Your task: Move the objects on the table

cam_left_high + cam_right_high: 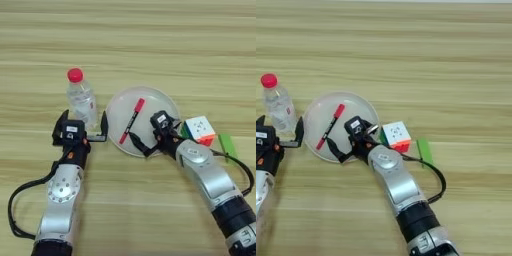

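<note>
Pen [132,120] lies on plate [120,107]; left fingers [103,123] apart around bottle [81,99], right fingers [145,149] apparently apart at plate rim; cube [200,129], block [228,145] untouched on worktop [150,45].

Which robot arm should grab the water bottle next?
Probably the left. Its open pincer sits just in front of the bottle, fingers spread wide. The right pincer is over the plate, near the red marker.

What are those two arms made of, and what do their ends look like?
Both arms are silver-grey metal with rounded joint housings and black sections lower down. Each ends in a black tool, left and right, with two thin black fingers and a small white label on top. The left has orange accents at its wrist. Black cables loop beside each arm.
</note>
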Tool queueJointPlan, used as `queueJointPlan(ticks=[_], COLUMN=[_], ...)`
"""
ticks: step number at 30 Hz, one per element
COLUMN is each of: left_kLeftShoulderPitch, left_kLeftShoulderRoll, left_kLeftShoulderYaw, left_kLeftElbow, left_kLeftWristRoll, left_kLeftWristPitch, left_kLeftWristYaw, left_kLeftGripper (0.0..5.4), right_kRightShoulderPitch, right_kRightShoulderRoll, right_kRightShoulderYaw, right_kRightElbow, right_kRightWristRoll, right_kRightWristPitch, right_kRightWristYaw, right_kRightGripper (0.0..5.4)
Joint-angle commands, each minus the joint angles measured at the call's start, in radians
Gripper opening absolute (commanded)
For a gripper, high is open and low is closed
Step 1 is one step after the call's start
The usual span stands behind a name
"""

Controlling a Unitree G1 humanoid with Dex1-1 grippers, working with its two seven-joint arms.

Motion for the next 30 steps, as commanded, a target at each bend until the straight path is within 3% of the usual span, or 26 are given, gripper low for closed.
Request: queueJointPlan(ticks=[1, 8, 16, 25, 30], left_kLeftShoulderPitch=[0.006, 0.006, 0.002, 0.000, -0.001], left_kLeftShoulderRoll=[-0.003, -0.006, -0.006, -0.006, -0.004], left_kLeftShoulderYaw=[-0.004, -0.006, -0.007, -0.008, -0.007], left_kLeftElbow=[-0.013, -0.015, -0.012, -0.009, -0.008], left_kLeftWristRoll=[0.011, 0.013, 0.014, 0.013, 0.012], left_kLeftWristPitch=[0.018, 0.020, 0.020, 0.020, 0.020], left_kLeftWristYaw=[0.009, 0.012, 0.016, 0.018, 0.016], left_kLeftGripper=[5.40, 5.40, 5.40, 5.40, 5.40], right_kRightShoulderPitch=[0.033, 0.115, 0.173, 0.204, 0.201], right_kRightShoulderRoll=[-0.025, -0.069, -0.121, -0.174, -0.175], right_kRightShoulderYaw=[0.011, 0.053, 0.093, 0.108, 0.100], right_kRightElbow=[-0.060, -0.253, -0.394, -0.488, -0.521], right_kRightWristRoll=[-0.005, 0.014, 0.028, 0.030, 0.043], right_kRightWristPitch=[0.085, 0.298, 0.439, 0.498, 0.508], right_kRightWristYaw=[0.016, 0.064, 0.085, 0.090, 0.084], right_kRightGripper=[5.38, 5.38, 5.38, 5.38, 5.38])
